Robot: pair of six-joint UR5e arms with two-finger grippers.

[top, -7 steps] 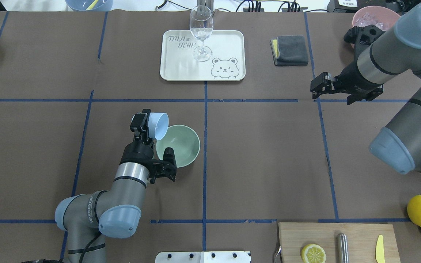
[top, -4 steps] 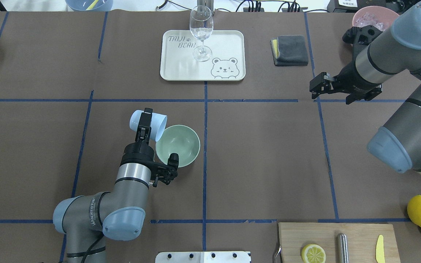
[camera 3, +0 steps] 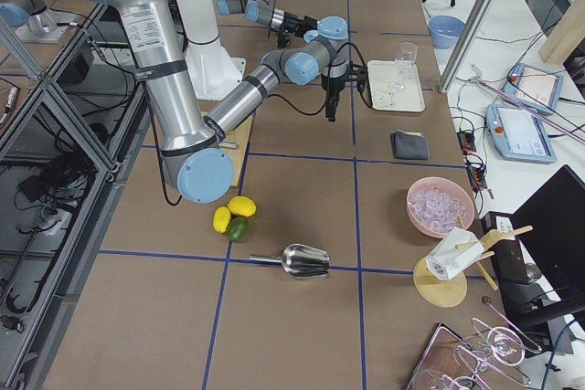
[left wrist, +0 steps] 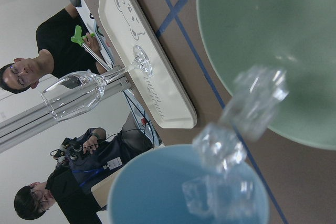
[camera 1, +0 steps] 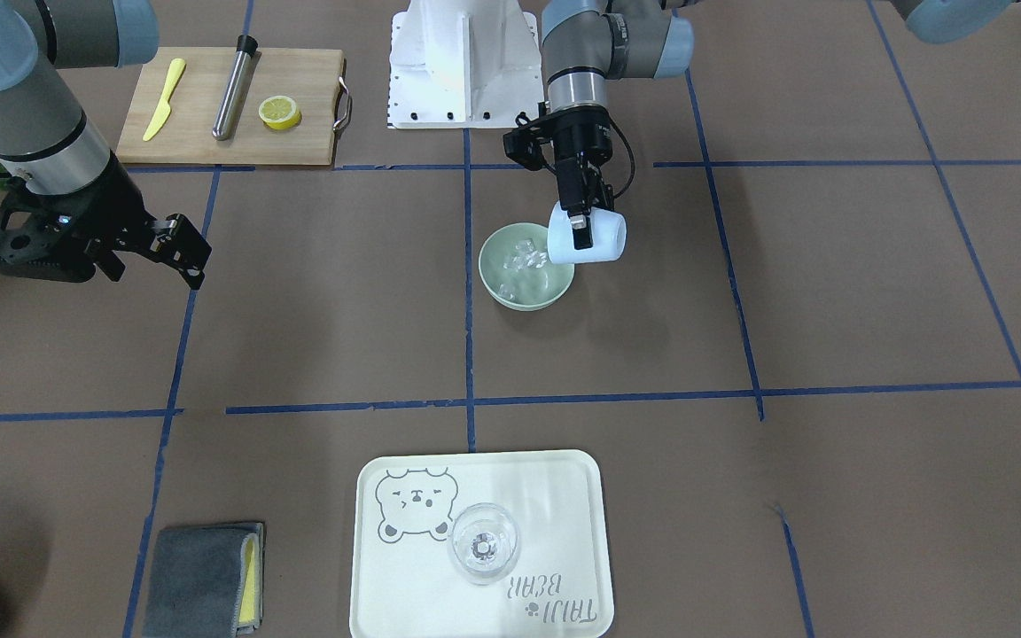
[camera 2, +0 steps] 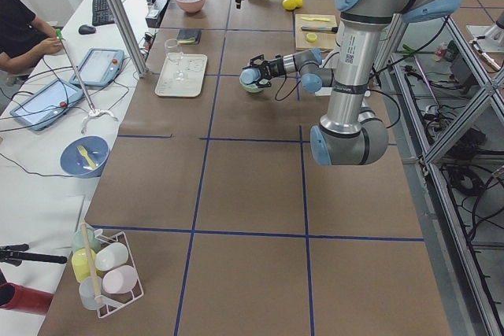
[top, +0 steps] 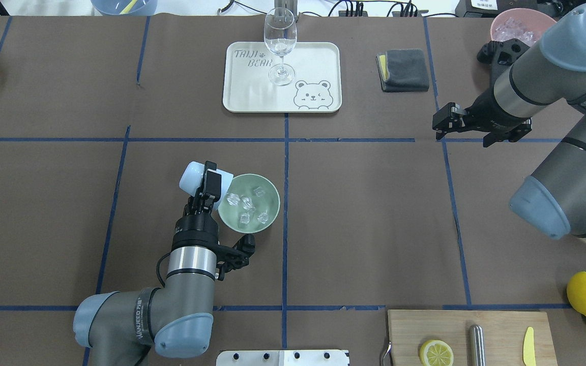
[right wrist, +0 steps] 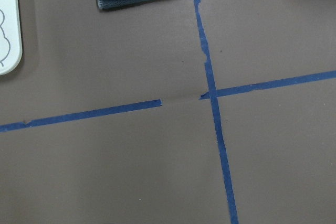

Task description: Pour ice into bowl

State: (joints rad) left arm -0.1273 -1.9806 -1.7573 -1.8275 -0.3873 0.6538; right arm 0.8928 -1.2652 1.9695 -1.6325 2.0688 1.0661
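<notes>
Over the bowl point(top: 271, 203), my left pincer point(top: 210, 178) is gripping the tipped blue cup point(top: 190, 178) — ice point(top: 245, 203) is lying inside the bowl — and my right pincer point(top: 440, 122) is hanging open.

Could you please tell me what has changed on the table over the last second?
The left gripper has tipped the pale blue plastic cup further over the round mint-green plastic bowl, and clear ice cubes now lie in the bowl, which was empty before. The bowl itself has not moved, the gripper stays shut on the cup, and the right gripper hangs about where it was.
</notes>
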